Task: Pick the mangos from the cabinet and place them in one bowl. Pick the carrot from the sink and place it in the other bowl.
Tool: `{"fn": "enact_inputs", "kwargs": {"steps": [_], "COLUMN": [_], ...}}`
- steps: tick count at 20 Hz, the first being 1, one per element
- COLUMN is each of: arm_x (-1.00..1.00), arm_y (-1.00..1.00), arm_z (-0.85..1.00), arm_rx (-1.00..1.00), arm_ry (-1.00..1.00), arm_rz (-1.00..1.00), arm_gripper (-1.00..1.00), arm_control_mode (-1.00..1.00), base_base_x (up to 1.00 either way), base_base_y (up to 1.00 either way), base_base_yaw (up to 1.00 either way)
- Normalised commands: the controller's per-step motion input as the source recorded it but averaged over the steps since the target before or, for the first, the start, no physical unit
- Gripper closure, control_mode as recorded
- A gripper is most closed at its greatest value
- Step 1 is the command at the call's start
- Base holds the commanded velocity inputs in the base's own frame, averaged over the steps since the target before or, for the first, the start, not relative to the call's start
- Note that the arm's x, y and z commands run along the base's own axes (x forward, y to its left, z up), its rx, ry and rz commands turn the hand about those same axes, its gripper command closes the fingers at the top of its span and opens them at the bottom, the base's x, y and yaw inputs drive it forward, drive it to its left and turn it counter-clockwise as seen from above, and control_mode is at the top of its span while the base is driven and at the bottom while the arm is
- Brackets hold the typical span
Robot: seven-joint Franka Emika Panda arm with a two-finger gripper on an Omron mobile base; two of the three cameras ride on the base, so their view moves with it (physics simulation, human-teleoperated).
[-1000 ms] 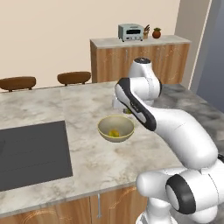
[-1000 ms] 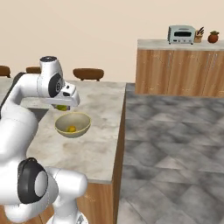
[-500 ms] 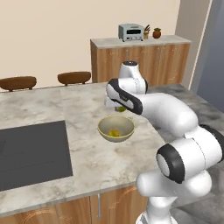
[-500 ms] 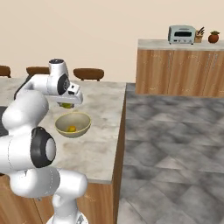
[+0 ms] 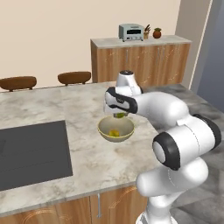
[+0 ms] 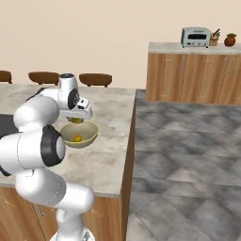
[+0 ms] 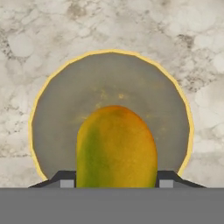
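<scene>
The end effector (image 5: 119,115) hung directly above the pale tan bowl (image 5: 115,130), clamped on a mango (image 7: 116,148). In the hand view that yellow-orange fruit, streaked green down one side, sat between the two dark finger tips (image 7: 65,179) and covered the lower middle of the bowl's grey inside, with the thin yellow rim circling around it. The left base view showed the held mango as a small greenish shape just under the end effector, above the bowl's rim and not touching it. A second mango (image 5: 114,133) lay inside the bowl on its bottom; the right base view showed it too, as a yellow spot low in the bowl.

The bowl stood on the marbled stone bench (image 5: 48,109), near its right-hand edge, well apart from the flat black cooktop (image 5: 30,153) set into the bench on the left. Three dark brown stools (image 5: 74,77) stood behind the far edge of the bench. Across the grey tiled floor (image 6: 188,155), a wooden sideboard (image 6: 193,77) against the wall carried a silver toaster (image 6: 196,36) and, beside it, a small round brown pot (image 6: 229,40).
</scene>
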Motion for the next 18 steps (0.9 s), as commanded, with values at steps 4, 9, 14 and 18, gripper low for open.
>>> {"fn": "enact_inputs", "kwargs": {"steps": [4, 9, 14, 18], "arm_x": [0.00, 0.00, 0.12, 0.33], "arm_y": [0.00, 0.00, 0.06, 0.07], "arm_z": [-0.54, -0.41, -0.35, -0.18], "arm_rx": [0.00, 0.00, 0.00, 0.00], "arm_ry": [0.00, 0.00, 0.00, 0.00], "arm_rz": [0.00, 0.00, 0.00, 0.00], "arm_gripper": [1.00, 1.00, 1.00, 1.00], "arm_control_mode": [-1.00, -1.00, -1.00, -1.00], "base_base_x": [0.00, 0.00, 0.00, 0.00], "base_base_y": [0.00, 0.00, 0.00, 0.00], "base_base_yaw": [0.00, 0.00, 0.00, 0.00]}}
